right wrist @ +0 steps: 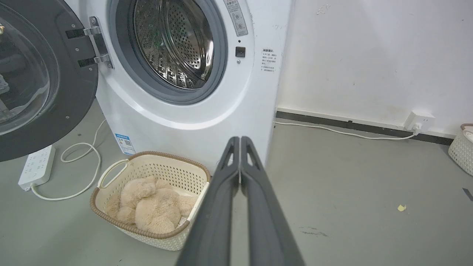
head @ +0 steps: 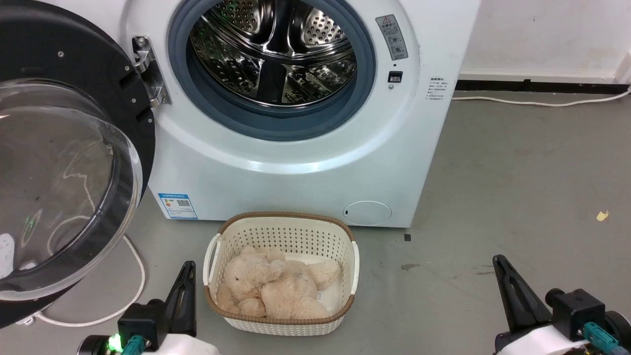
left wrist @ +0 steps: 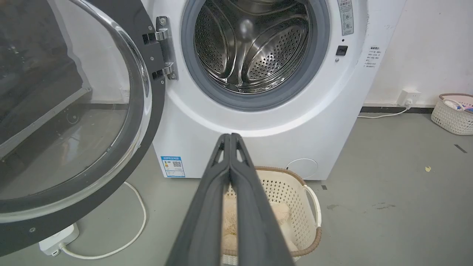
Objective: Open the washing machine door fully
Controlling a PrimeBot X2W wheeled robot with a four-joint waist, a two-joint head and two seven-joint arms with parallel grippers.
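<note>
the washing machine door [head: 64, 162] stands swung wide on its hinge [head: 148, 74], at the left of the washing machine [head: 296, 167], whose steel drum [head: 278, 49] lies exposed. the 2 arms hang low over the grey floor [head: 517, 172], fingers pressed together and holding nothing: the left end effector [head: 187, 268] just beside a cream basket [head: 345, 246], the right end effector [head: 500, 264] well apart from it. a beige plush toy [head: 276, 288] lies in the basket.

One washing machine [head: 296, 187], two baskets [right wrist: 162, 242] [right wrist: 460, 153], one plush toy [head: 276, 288].
</note>
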